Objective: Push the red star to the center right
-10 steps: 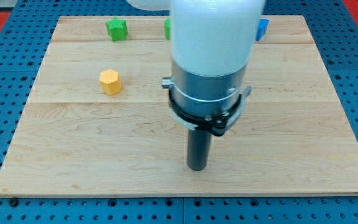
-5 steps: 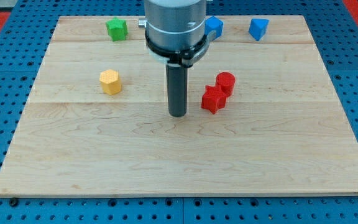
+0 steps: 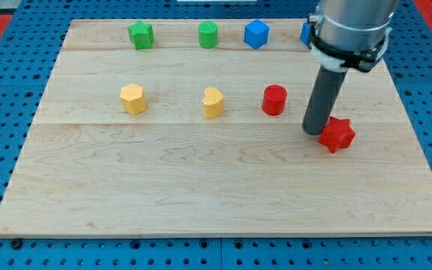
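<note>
The red star (image 3: 338, 135) lies on the wooden board (image 3: 216, 187) at the view's right, about mid-height. My tip (image 3: 315, 130) stands just left of the star, touching or nearly touching its left side. The dark rod rises from there to the arm's grey collar (image 3: 349, 37) at the view's top right. A red cylinder (image 3: 274, 100) stands to the upper left of the tip, apart from it.
A yellow heart block (image 3: 213, 103) and a yellow hexagon block (image 3: 133, 98) sit mid-left. Along the top edge are a green star block (image 3: 140, 34), a green cylinder (image 3: 208, 34), a blue block (image 3: 256, 34), and another blue block (image 3: 304, 33) mostly hidden by the arm.
My tip has moved from left of the red star to the view's right, and the star has slid right with it, away from the red cylinder. The yellow heart and green cylinder are now uncovered.
</note>
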